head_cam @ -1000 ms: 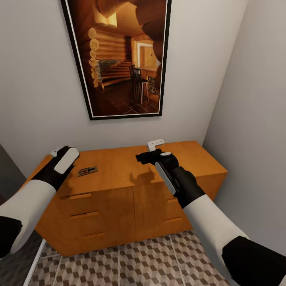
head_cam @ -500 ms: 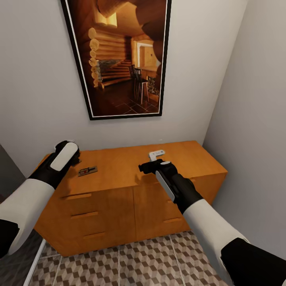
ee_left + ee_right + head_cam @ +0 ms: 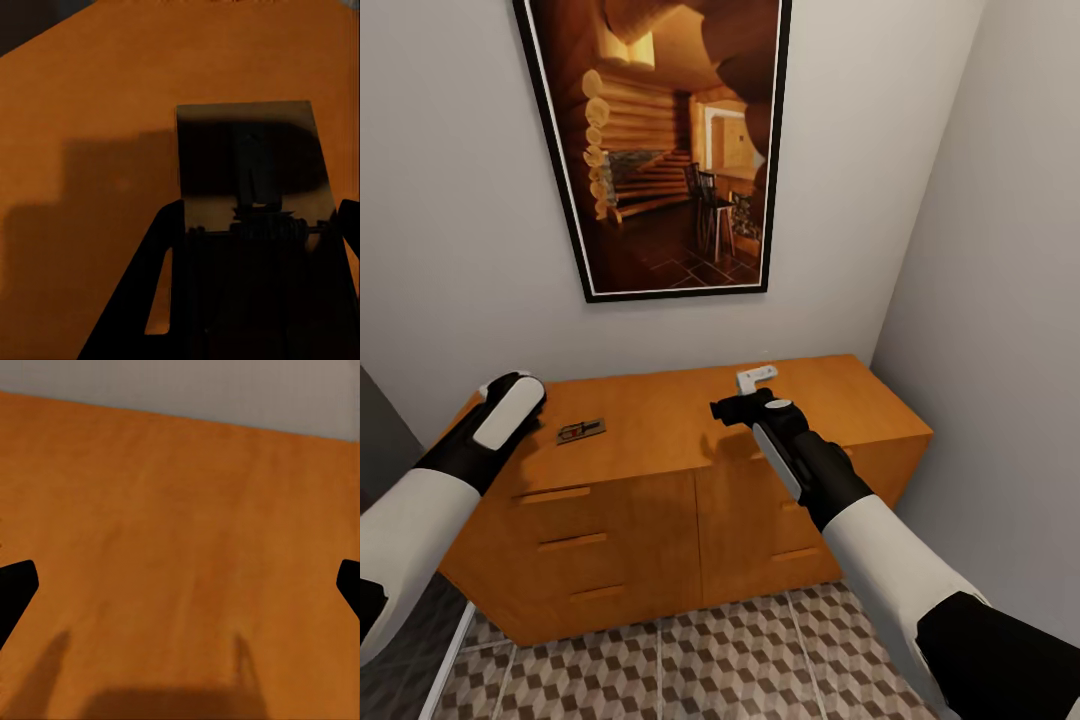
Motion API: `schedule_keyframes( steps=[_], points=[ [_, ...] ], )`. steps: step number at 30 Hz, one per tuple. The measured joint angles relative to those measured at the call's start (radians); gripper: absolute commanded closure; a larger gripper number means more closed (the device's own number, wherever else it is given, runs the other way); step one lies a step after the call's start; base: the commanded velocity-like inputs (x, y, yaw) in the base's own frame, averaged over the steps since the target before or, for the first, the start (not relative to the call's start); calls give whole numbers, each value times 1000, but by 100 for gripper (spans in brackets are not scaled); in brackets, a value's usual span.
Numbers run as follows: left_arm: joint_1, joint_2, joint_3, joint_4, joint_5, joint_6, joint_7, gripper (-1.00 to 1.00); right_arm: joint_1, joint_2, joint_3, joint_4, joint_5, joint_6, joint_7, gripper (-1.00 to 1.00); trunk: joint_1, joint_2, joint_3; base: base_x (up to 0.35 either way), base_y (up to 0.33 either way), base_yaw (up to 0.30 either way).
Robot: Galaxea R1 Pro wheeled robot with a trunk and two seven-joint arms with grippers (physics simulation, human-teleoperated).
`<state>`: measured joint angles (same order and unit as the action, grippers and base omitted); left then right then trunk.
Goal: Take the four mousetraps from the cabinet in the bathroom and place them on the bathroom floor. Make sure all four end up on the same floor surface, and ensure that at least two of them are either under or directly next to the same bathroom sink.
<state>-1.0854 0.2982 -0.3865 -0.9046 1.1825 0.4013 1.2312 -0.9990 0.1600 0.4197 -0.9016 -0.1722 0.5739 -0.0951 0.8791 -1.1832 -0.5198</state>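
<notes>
The orange-brown cabinet (image 3: 660, 470) stands against the wall, its top at my arms' height. One small dark mousetrap (image 3: 581, 431) lies flat on its top, left of centre. My left gripper (image 3: 510, 398) hovers at the top's left end, just left of that trap. In the left wrist view a second mousetrap (image 3: 255, 161) sits between the dark fingers (image 3: 161, 300), held over the cabinet top (image 3: 90, 150). My right gripper (image 3: 746, 392) hangs open above the middle of the top, its fingertips (image 3: 15, 581) far apart over bare wood (image 3: 180, 532).
A large framed picture (image 3: 660, 150) hangs on the wall above the cabinet. A grey wall (image 3: 1000, 300) closes the right side. The cube-patterned bathroom floor (image 3: 710, 660) spreads in front of the drawer fronts (image 3: 570, 545).
My left gripper rose a little, then drifted left and down toward the cabinet's left end. The right gripper shifted slightly back. The trap on the cabinet top stayed put.
</notes>
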Motion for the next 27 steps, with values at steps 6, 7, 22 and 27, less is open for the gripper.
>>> schedule_keyframes(
  steps=[6, 7, 22, 27],
  points=[
    [0, 4, 17, -34, 12, 24, 2, 100, 0, 1, 3, 0, 0, 1, 1, -100, 0, 0, 0, 258, 0, 0],
    [0, 3, 23, -39, 19, 28, 2, 100, 0, 2, 3, 0, 0, 1, 1, -100, 0, 0, 0, 326, 0, 0],
    [-11, 46, 320, -521, 806, 327, 0, 100, 0, 7, 4, 7, -3, 4, 6, -100, 0, 0, 0, 197, 0, 0],
    [-11, 78, 377, -527, 1099, 328, -1, 100, 0, 7, 4, 8, -4, 4, 7, -100, 0, 0, 0, 10, 0, 0]
  ],
)
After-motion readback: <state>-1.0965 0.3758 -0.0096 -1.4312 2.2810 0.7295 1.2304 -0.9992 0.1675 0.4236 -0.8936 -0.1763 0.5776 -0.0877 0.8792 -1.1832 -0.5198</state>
